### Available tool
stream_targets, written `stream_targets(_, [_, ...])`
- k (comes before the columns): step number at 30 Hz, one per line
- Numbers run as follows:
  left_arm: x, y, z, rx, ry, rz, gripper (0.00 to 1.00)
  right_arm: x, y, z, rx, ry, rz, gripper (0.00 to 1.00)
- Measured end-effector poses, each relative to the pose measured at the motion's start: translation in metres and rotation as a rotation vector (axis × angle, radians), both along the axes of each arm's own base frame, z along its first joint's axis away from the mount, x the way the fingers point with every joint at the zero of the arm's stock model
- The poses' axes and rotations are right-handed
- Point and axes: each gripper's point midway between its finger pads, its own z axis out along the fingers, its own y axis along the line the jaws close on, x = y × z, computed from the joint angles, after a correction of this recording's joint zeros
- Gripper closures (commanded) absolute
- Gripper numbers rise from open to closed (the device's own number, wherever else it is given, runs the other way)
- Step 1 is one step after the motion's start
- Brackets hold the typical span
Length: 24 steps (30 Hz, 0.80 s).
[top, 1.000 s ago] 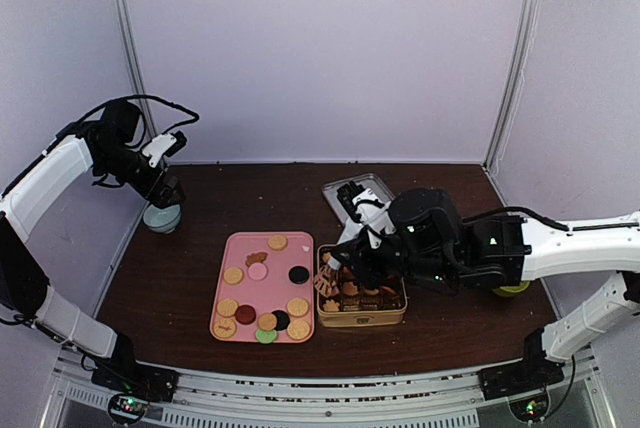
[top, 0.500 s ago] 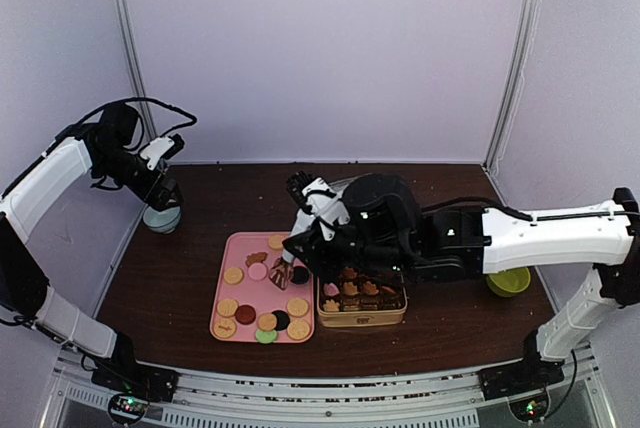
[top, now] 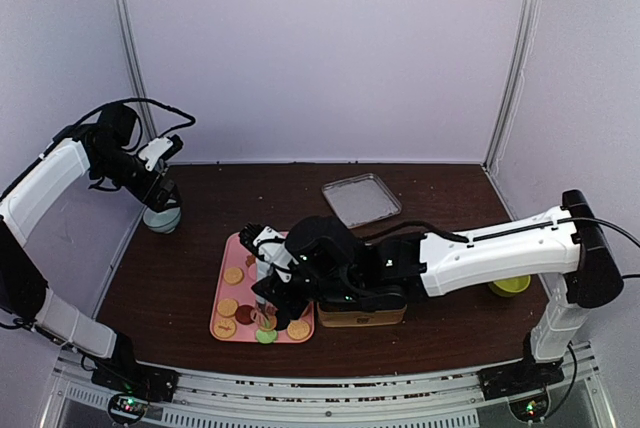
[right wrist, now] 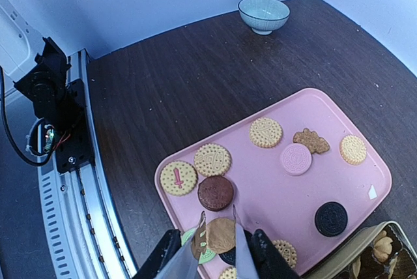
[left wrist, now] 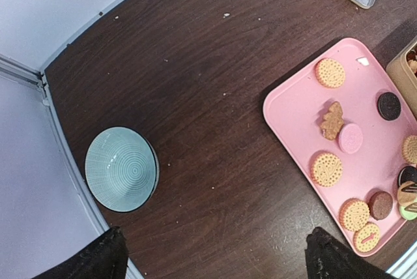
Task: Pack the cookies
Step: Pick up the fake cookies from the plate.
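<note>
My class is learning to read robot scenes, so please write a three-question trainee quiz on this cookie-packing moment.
1. True or false: the left gripper is shut.
2. The cookie between the fingers of the right gripper is: A tan, B pink, C black.
3. Fill in: the right gripper is over a pink ____.
Key: 1 false; 2 A; 3 tray.
</note>
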Motion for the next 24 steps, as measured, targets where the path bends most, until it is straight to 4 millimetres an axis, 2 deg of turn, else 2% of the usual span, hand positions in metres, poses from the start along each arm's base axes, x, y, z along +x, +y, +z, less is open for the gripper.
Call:
stream_targets(13, [-0.0006,-0.0001,-0.0008,0.0,0.003,-0.001,0.02,0.0007,0.005,-0.0084,-0.023,-0.023,0.005,0.63])
stream_targets(24, [-0.0007,-0.0007,-0.0007,-0.003,0.003,-0.003,0.02,0.0005,0.0054,-0.0082,-0.021,-0.024,0.005,0.59])
